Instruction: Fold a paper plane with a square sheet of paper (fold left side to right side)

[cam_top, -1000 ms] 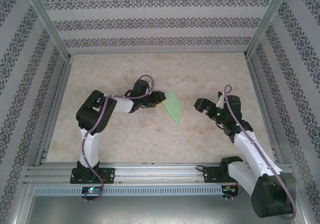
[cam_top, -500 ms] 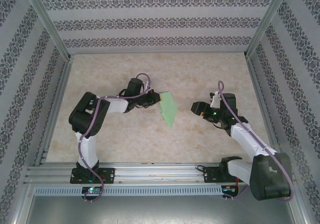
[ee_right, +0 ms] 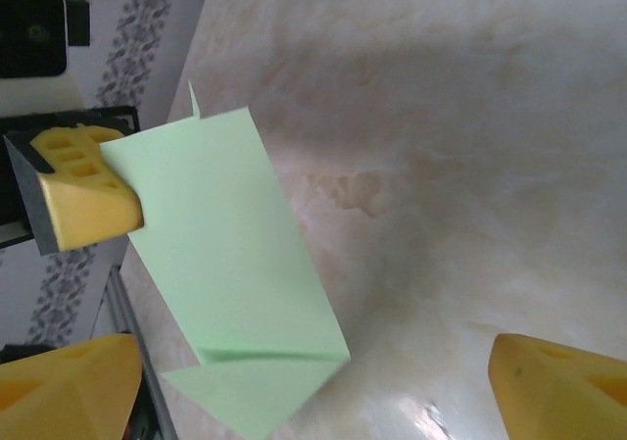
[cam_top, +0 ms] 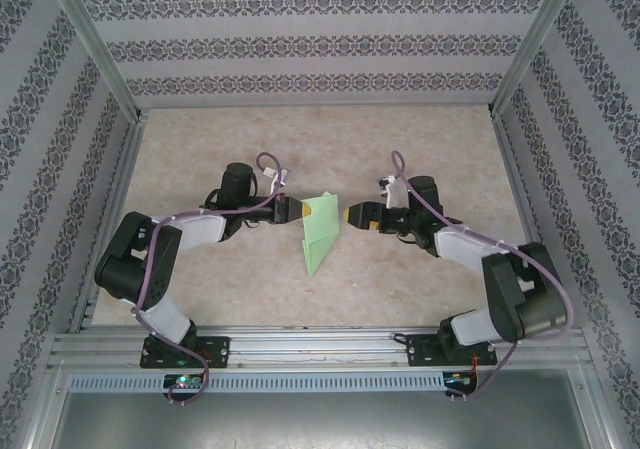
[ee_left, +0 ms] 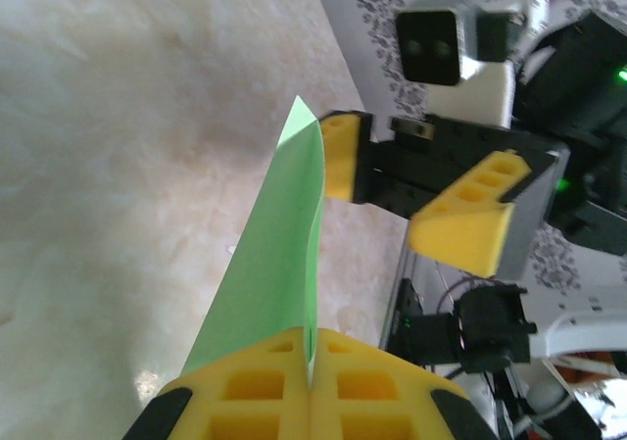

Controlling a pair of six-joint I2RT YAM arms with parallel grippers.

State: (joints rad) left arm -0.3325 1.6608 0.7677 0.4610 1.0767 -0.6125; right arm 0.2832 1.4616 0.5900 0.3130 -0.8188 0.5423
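Your overhead camera looks down on the bench [cam_top: 400, 149]; your wrist cameras face each other closely, sharing the paper [ee_left: 274, 264].

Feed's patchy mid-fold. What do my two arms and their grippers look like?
Both the left arm and right arm have white links between bulky black joints, each trailed by a purple cable. The left gripper and right gripper have black bodies and blocky yellow fingers with square pockets.
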